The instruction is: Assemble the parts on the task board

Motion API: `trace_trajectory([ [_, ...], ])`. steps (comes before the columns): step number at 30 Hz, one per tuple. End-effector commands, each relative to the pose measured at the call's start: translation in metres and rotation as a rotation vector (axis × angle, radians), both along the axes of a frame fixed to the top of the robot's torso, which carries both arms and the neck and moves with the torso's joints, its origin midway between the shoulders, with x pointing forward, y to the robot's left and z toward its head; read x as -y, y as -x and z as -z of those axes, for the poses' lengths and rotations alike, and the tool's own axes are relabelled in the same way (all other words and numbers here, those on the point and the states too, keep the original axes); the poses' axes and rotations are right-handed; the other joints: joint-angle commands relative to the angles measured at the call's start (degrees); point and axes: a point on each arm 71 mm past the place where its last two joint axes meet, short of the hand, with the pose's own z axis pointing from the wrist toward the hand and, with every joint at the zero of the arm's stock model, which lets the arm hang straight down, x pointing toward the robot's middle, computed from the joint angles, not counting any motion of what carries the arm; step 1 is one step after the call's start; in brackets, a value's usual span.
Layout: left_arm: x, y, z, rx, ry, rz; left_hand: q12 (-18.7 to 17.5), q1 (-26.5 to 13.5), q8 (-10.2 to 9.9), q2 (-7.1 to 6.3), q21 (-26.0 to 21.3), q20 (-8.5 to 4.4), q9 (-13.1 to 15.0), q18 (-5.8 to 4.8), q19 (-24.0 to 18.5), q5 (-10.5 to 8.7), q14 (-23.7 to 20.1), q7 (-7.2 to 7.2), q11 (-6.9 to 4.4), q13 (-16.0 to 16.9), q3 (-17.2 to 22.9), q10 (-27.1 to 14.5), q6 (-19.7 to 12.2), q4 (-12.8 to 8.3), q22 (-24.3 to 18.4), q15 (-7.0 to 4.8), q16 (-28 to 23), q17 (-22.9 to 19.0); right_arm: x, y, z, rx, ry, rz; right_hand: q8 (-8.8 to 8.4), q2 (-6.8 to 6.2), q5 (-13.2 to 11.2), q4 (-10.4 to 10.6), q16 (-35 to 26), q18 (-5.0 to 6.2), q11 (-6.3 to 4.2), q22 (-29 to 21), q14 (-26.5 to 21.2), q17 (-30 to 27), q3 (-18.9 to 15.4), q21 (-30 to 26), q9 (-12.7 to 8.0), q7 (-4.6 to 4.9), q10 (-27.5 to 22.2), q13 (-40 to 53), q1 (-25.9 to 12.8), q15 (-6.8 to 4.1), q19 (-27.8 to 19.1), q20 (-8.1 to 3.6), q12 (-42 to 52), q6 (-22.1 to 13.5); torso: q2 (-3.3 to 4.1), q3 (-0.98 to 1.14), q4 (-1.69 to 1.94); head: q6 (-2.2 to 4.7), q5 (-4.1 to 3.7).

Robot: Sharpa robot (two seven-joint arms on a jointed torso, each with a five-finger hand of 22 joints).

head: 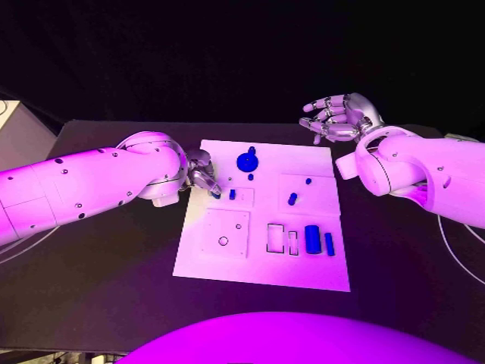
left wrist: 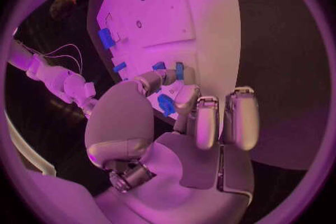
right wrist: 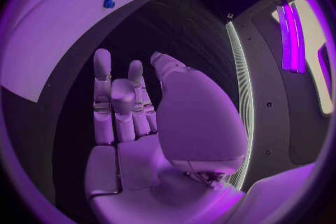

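The black desk (head: 101,280) carries the white task board (head: 262,269) at its middle (small blue parts (head: 311,234) on it)

The 2 arms are smooth, rounded white shells; the left arm (head: 79,182) and right arm (head: 439,178) are dotted with small dark screws. Thin cables loop beneath each forearm. The left hand (head: 202,176) and right hand (head: 336,117) are silver metal with segmented, jointed fingers.
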Motion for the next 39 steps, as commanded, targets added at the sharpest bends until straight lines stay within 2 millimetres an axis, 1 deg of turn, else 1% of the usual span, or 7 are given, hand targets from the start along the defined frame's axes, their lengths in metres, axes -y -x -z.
trace_trajectory([
  [1,0.0050,0.0055,0.0078,-0.039,-0.011,0.028,0.20,-0.29,0.19,0.07,0.28,0.06,-0.13,-0.80,0.31,-0.42,5.94,-2.47,-0.37,0.16,0.68,0.81,2.17,-1.30,3.98,-0.43,0.18,15.05,-0.0015,0.0006,-0.0002,0.005,0.002,-0.018,0.23,0.07,0.23,0.00,-0.27,1.14,-0.09,-0.05,-0.12,0.03,-0.46,-0.38,0.09,0.15,0.33,-0.05,-0.32,-0.15,0.39,-0.13,-0.28,-0.38,-0.01,-0.05,0.02,0.01,-0.04],
  [9,0.0049,0.0049,0.0074,-0.032,-0.009,0.024,0.17,-0.64,0.13,0.15,0.30,-0.11,-0.83,-0.83,0.44,-0.81,5.94,-2.72,-0.56,0.55,-2.02,0.98,2.50,0.12,4.13,-0.59,0.18,15.05,-0.0016,0.0007,-0.0002,0.005,0.002,-0.018,0.23,0.07,0.23,0.00,-0.27,1.14,-0.09,-0.05,-0.12,0.03,-0.46,-0.38,0.09,0.15,0.33,-0.05,-0.32,-0.15,0.39,-0.13,-0.28,-0.38,0.02,-0.04,0.03,0.01,-0.15],
  [14,0.0050,0.0048,0.0072,-0.028,-0.008,0.023,0.13,-1.11,-0.02,-0.06,0.31,-0.22,-1.52,-0.86,0.54,-1.25,5.94,-2.88,-0.68,0.86,-4.77,1.04,2.87,1.62,4.24,-0.70,0.18,15.05,-0.0015,0.0007,-0.0002,0.005,0.002,-0.018,0.23,0.07,0.23,0.00,-0.27,1.14,-0.09,-0.05,-0.12,0.03,-0.46,-0.38,0.09,0.15,0.33,-0.05,-0.32,-0.15,0.39,-0.13,-0.28,-0.38,0.01,-0.05,0.04,0.01,-0.17],
  [21,0.0048,0.0049,0.0070,-0.025,-0.011,0.024,0.03,-1.26,-0.17,-0.29,0.30,-0.29,-2.10,-0.88,0.60,-1.54,5.94,-2.94,-0.72,1.00,-6.71,1.02,3.14,2.78,4.30,-0.75,0.18,15.05,-0.0013,0.0008,-0.0002,0.005,0.002,-0.017,0.23,0.07,0.23,0.00,-0.27,1.14,-0.09,-0.05,-0.12,0.03,-0.46,-0.38,0.09,0.15,0.33,-0.05,-0.32,-0.15,0.39,-0.13,-0.28,-0.38,-0.02,-0.04,0.01,0.01,-0.17],
  [34,0.0047,0.0044,0.0066,-0.019,-0.010,0.021,0.04,-1.23,-0.24,-0.34,0.28,-0.32,-2.38,-0.88,0.60,-1.78,5.94,-2.98,-0.75,1.16,-7.58,1.05,3.29,3.33,4.29,-0.78,0.18,15.05,-0.0012,0.0008,-0.0003,0.006,0.002,-0.017,0.23,0.07,0.23,0.00,-0.27,1.14,-0.09,-0.05,-0.12,0.03,-0.46,-0.38,0.09,0.15,0.33,-0.05,-0.32,-0.15,0.39,-0.13,-0.28,-0.38,-0.01,-0.04,0.05,0.01,-0.23],
  [39,0.0032,0.0036,0.0067,-0.017,-0.012,0.015,-0.06,-1.35,-0.33,-0.42,0.24,-0.34,-2.74,-0.87,0.59,-2.13,5.94,-2.94,-0.73,1.18,-8.86,1.00,3.40,4.23,4.25,-0.79,0.18,15.05,-0.0009,0.0008,-0.0003,0.006,0.003,-0.016,0.23,0.07,0.23,0.00,-0.27,1.14,-0.09,-0.05,-0.12,0.03,-0.46,-0.38,0.09,0.15,0.33,-0.05,-0.32,-0.15,0.39,-0.13,-0.28,-0.38,-0.02,-0.03,0.05,0.01,-0.20],
])
